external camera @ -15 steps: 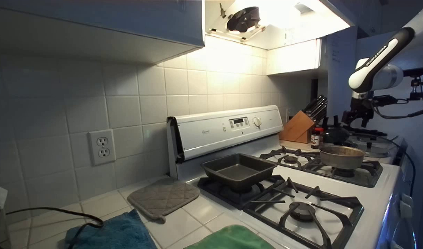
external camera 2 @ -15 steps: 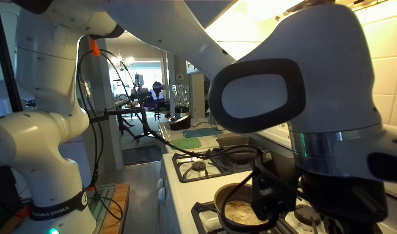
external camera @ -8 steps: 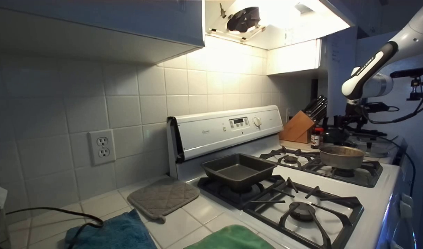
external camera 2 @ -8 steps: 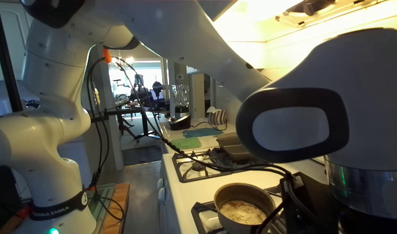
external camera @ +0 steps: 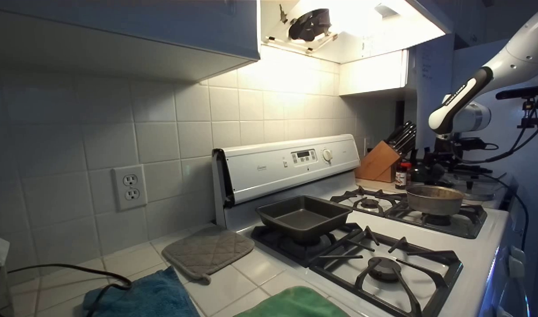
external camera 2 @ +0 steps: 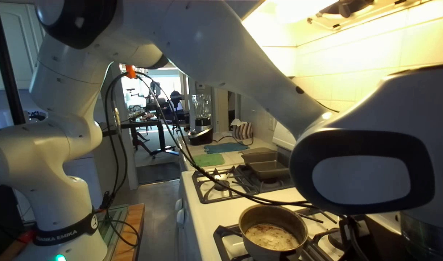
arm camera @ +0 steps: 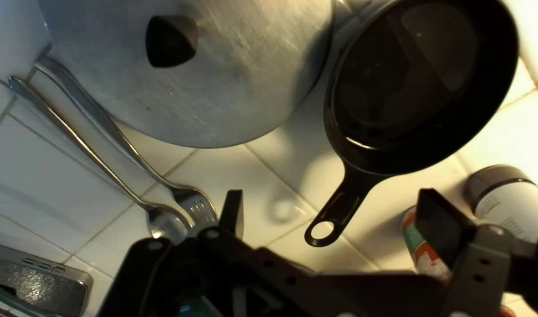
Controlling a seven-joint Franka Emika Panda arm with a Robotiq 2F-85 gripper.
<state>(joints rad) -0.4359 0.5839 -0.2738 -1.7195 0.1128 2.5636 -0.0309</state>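
Fingers (arm camera: 443, 226) found spread wide. The black pan (arm camera: 421, 88) rests on the tiled desk (arm camera: 233, 171), its handle (arm camera: 350, 193) showing between the fingers in the wrist view, beside a knobbed lid (arm camera: 233, 88).

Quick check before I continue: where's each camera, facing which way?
Exterior view: near the green cloth, facing along the stove; outer arm shows.
Exterior view: near the saucepan, facing toward the green cloth; base and much of the arm show.
Wrist view: behind the gripper, facing down at the skillet; its open jaws show.
Both exterior views share stove and saucepan.
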